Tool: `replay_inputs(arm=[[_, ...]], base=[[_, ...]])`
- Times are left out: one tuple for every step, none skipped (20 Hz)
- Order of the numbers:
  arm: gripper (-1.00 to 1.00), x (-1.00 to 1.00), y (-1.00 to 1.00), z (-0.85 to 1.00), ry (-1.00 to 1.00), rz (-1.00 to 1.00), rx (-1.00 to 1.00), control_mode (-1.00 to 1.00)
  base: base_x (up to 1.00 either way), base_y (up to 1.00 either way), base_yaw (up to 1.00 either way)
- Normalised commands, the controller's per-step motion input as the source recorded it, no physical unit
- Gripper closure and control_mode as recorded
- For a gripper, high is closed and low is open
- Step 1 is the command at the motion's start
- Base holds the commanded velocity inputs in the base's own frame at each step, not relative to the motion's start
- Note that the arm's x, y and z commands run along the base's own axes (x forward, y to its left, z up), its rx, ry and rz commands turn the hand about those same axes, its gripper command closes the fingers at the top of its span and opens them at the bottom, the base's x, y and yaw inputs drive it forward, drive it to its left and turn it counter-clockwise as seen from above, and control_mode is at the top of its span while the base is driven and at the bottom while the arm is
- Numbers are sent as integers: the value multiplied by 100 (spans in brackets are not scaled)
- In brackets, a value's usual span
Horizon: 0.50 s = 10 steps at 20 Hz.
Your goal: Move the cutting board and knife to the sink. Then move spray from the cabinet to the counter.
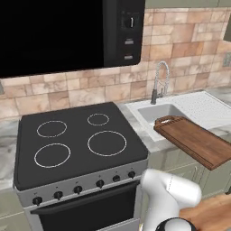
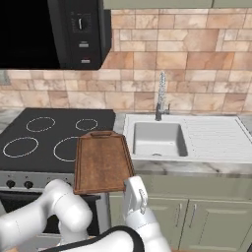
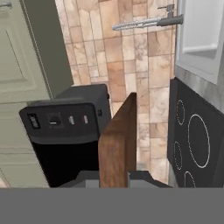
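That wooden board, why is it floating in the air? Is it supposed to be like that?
It is not floating. The cutting board is pinched at its near end by the robot's fingers and held up over the stove's edge, beside the sink. It sits tilted, which looks odd. No knife can be seen on it.

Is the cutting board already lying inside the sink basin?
No, the cutting board is held up in the air in front of the counter edge, between the stove and the sink.
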Motion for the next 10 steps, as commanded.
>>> replay_inputs(arm=[[100, 0, 0, 0, 0, 0, 0, 100], [100, 0, 0, 0, 0, 0, 0, 100], [100, 0, 0, 0, 0, 0, 0, 100], [100, 0, 0, 0, 0, 0, 0, 100], [100, 0, 0, 0, 0, 0, 0, 100], [100, 0, 0, 0, 0, 0, 0, 100], [100, 0, 0, 0, 0, 0, 0, 100], [100, 0, 0, 0, 0, 0, 0, 100], [100, 0, 0, 0, 0, 0, 0, 100], [100, 0, 0, 0, 0, 0, 0, 100]], base=[[43, -47, 0], [43, -46, 0], [45, -46, 0], [46, -46, 0], [46, -46, 0], [44, -45, 0], [43, -47, 0], [38, -48, 0], [24, -48, 0], [12, -46, 0]])
